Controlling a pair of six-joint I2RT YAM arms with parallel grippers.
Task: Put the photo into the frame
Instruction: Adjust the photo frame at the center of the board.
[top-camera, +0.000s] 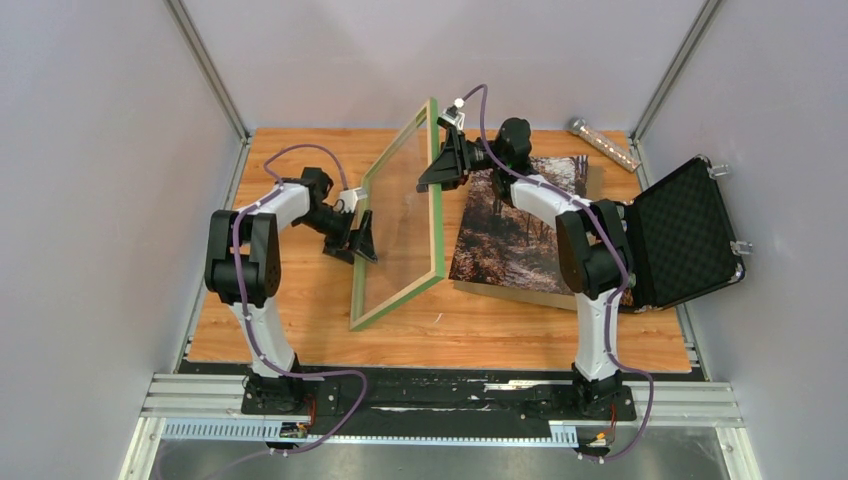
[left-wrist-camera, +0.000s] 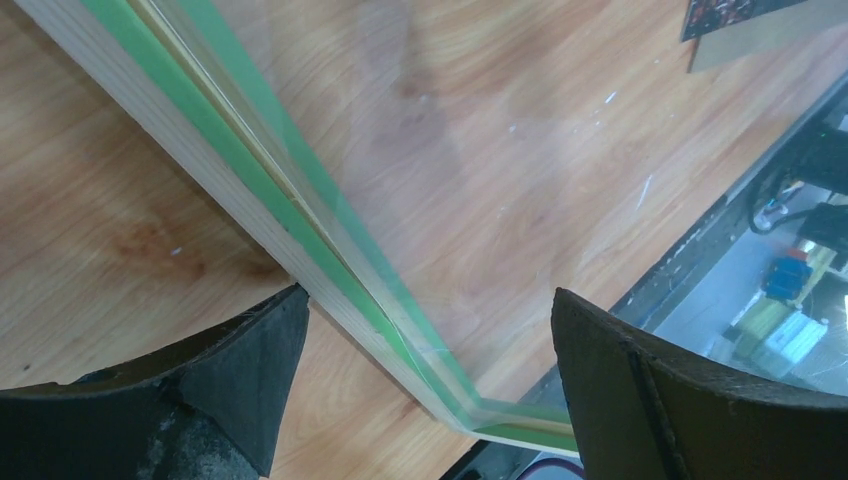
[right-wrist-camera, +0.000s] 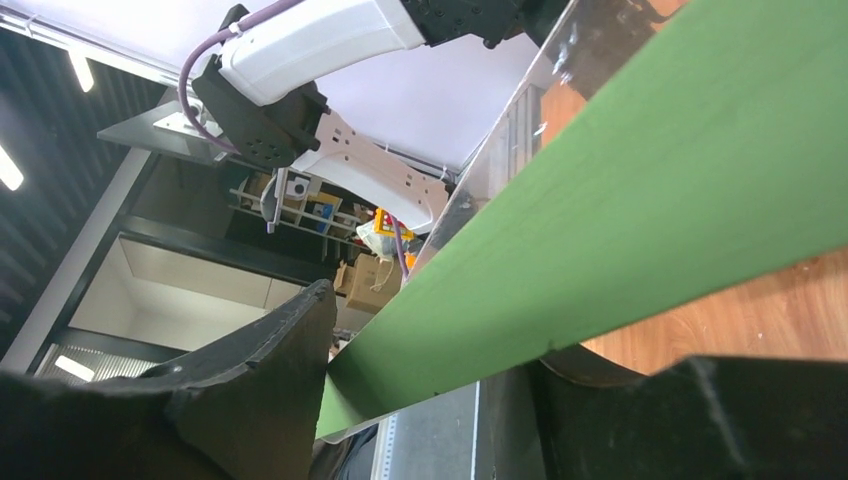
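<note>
Frame (top-camera: 440, 235) tilted | left hand (top-camera: 362, 238) wide open around its rail | right hand (top-camera: 432, 170) opening around opposite rail

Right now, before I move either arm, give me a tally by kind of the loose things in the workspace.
frame: 1
photo: 1
backing board: 1
black case: 1
clear tube: 1
Total: 5

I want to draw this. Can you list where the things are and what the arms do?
frame: tilted up on one edge, no photo in it
photo: lying picture side up, right of the frame
left gripper: jaws wide open around the lower rail
right gripper: jaws opening around the raised rail
black case: open, far right
</note>
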